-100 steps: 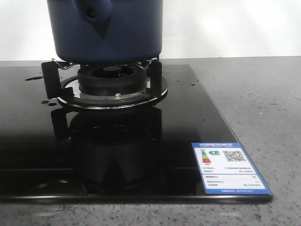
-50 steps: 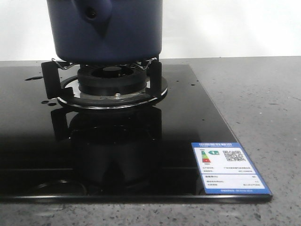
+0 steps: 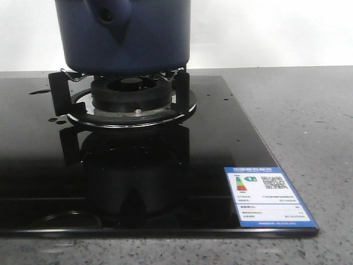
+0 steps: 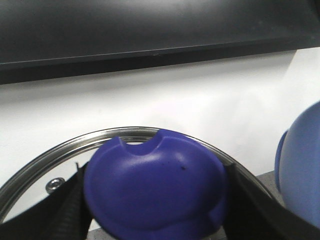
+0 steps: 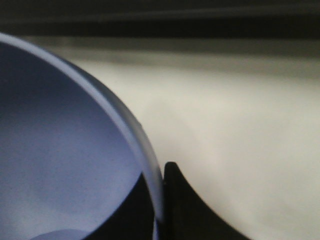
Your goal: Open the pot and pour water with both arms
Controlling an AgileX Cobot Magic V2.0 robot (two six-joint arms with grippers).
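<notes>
Pot (image 3: 124,36) is sitting on the burner grate (image 3: 129,88) of the black stove top (image 3: 138,165), with its stubby handle socket (image 3: 109,14) facing the front camera. Its top is cut off in that view, so I can't tell from there whether it's open.

Left gripper (image 4: 155,200) is clamping the blue knob (image 4: 155,187) of the glass lid (image 4: 120,136), fingers (image 4: 65,210) on either side, with white wall behind it. So the lid is looking lifted off: opening step likely done.

Right gripper (image 5: 160,200) is pinching the rim of a light blue bowl (image 5: 60,150), one finger (image 5: 185,205) on the outside. Whether the bowl is holding water isn't visible.

Judging the pour is what's left. Neither arm is showing in the front view.
</notes>
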